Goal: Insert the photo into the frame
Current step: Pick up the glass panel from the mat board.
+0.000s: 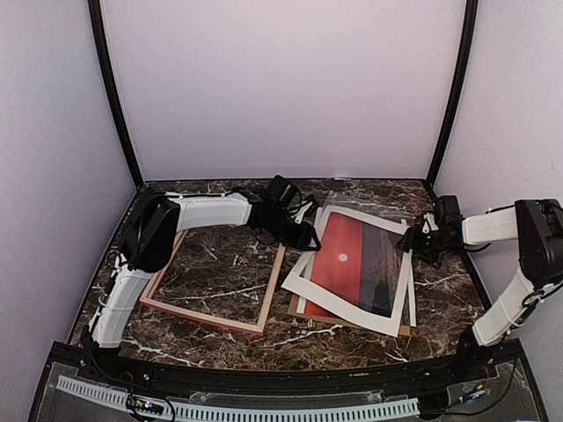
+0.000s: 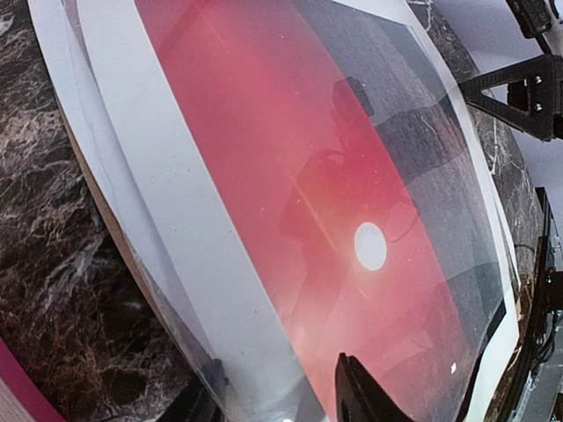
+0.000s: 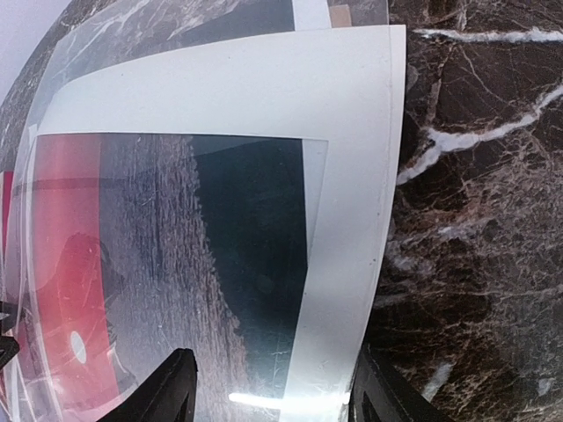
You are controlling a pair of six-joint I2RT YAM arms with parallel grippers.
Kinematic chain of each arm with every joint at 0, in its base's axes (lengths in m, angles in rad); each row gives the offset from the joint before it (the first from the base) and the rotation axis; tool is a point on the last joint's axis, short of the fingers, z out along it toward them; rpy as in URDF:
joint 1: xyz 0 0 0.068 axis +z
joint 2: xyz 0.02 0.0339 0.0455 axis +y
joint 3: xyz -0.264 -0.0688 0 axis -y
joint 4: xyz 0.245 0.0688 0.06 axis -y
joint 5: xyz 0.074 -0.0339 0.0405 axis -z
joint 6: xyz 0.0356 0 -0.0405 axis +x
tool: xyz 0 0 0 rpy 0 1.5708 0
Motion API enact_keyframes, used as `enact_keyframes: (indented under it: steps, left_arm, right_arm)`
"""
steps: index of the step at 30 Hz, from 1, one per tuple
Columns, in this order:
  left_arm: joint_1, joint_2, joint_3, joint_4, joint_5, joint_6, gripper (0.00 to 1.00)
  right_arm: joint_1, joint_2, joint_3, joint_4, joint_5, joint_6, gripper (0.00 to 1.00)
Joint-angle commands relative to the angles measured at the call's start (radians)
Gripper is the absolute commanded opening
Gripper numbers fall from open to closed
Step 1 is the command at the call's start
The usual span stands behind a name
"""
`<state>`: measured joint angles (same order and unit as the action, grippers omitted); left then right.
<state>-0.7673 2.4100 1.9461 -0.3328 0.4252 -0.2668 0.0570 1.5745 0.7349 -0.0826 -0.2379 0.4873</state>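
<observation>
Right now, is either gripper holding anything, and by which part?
Cannot tell: the left gripper and right gripper sit at opposite edges of the clear sheet over the photo.

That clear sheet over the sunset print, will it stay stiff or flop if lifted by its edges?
Probably bendy, not floppy: the clear sheet looks bowed in a smooth curve in the left wrist view. Likely slippery, given its glossy reflections. Seemingly light, since it looks thin.
</observation>
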Motion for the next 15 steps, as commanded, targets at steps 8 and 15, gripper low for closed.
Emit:
enact_keyframes:
  steps: [8, 15]
  left_arm:
    - [-0.012, -0.109, -0.023, 0.088, 0.095, 0.018, 0.57]
    - [-0.012, -0.122, -0.051, 0.101, 0.069, 0.021, 0.63]
  right_arm:
    - [0.009, 0.01, 0.017, -0.011, -0.022, -0.076, 0.62]
    - [0.009, 0.006, 0.042, -0.039, -0.002, -0.097, 0.62]
